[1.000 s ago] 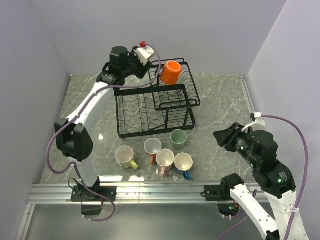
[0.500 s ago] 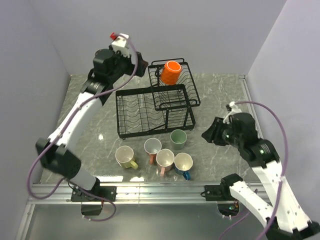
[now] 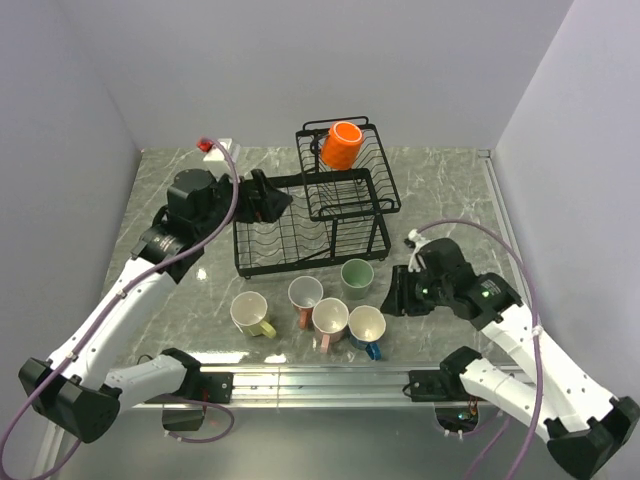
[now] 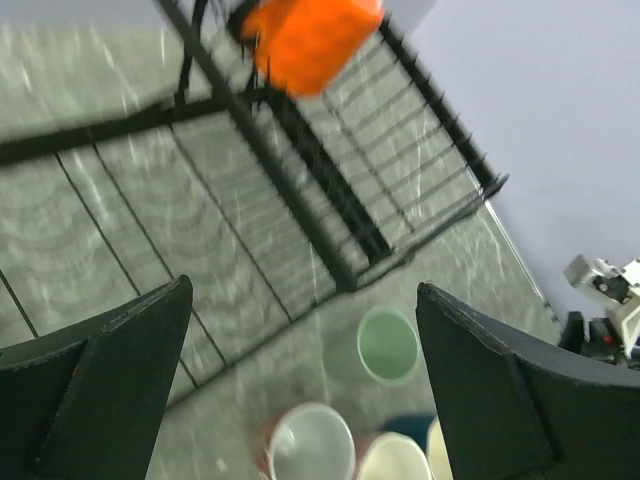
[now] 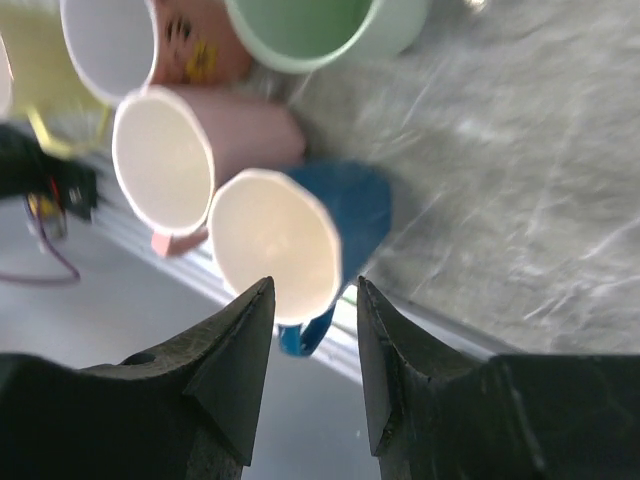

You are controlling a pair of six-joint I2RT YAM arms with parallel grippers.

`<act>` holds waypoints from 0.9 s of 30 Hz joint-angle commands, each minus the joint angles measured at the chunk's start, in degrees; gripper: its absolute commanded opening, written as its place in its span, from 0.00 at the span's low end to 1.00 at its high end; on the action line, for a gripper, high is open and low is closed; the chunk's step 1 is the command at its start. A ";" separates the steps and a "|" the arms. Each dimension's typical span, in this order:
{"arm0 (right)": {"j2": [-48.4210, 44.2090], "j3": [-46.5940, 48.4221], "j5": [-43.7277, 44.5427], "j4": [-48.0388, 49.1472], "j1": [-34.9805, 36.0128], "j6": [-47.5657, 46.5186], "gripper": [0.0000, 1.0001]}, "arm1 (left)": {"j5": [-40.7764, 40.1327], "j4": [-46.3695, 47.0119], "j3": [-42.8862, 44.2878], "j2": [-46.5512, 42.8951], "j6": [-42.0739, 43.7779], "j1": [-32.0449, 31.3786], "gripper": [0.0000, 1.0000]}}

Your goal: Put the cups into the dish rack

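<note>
The black wire dish rack (image 3: 283, 232) stands mid-table. The orange cup (image 3: 343, 145) lies in its upper basket and also shows in the left wrist view (image 4: 305, 40). Five cups stand in front of the rack: yellow (image 3: 250, 314), two pink (image 3: 305, 294) (image 3: 330, 318), blue (image 3: 367, 327) and pale green (image 3: 357, 277). My left gripper (image 3: 280, 200) is open and empty above the lower tray (image 4: 303, 290). My right gripper (image 3: 398, 297) is open and empty just right of the blue cup (image 5: 350, 215). Its fingertips (image 5: 315, 285) are higher than that cup's rim and handle.
Pale lavender-grey walls close in the left, back and right sides. A metal rail (image 3: 320, 380) runs along the near edge by the arm bases. The cups stand tightly clustered, the pink one (image 5: 200, 150) touching the blue one. Marble table (image 3: 440, 200) lies right of the rack.
My left arm has swung away from the upper basket, leaving the orange cup there, and has come over the lower tray. My right arm has moved left and down to the blue cup.
</note>
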 commanded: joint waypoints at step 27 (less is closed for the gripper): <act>15.19 -3.69 13.51 6.74 15.55 12.57 0.36 | -2.12 -7.40 -7.84 -8.52 -9.51 -7.07 0.99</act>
